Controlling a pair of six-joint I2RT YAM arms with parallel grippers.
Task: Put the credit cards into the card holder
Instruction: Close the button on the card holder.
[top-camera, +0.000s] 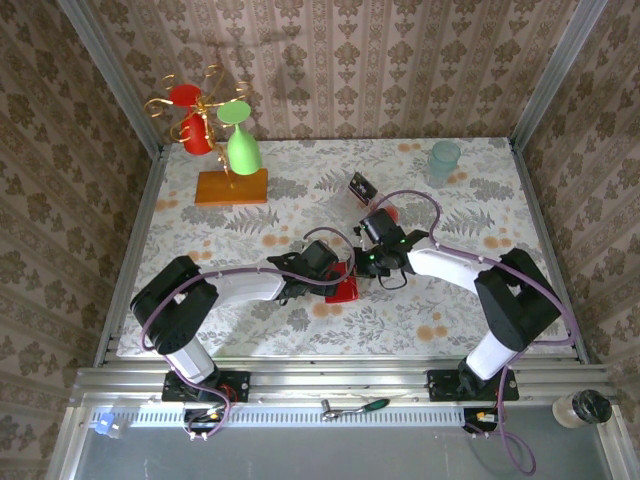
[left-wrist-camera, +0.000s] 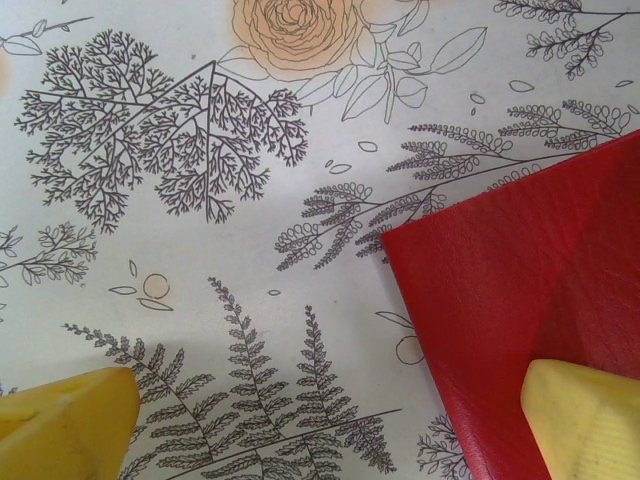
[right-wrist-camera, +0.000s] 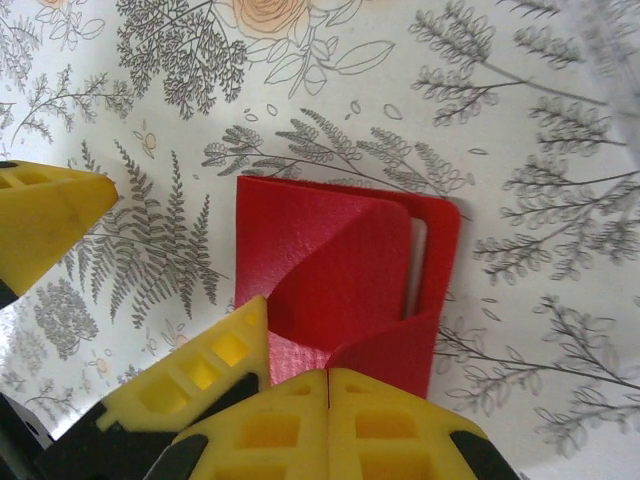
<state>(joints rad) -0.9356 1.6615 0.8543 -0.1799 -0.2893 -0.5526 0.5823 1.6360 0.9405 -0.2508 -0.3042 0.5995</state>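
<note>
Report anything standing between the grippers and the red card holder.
Nothing visible does. The left gripper is open, with one finger over the card holder. The right gripper is shut on its raised flap.

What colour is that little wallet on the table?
The wallet is bright red, clearest in the right wrist view.

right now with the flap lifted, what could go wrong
The right gripper pinches only the flap's edge on the card holder, so it may slip and fold shut. The left gripper seems to pin just one corner, so the holder may slide or lift. Both are busy while the black card lies apart.
</note>
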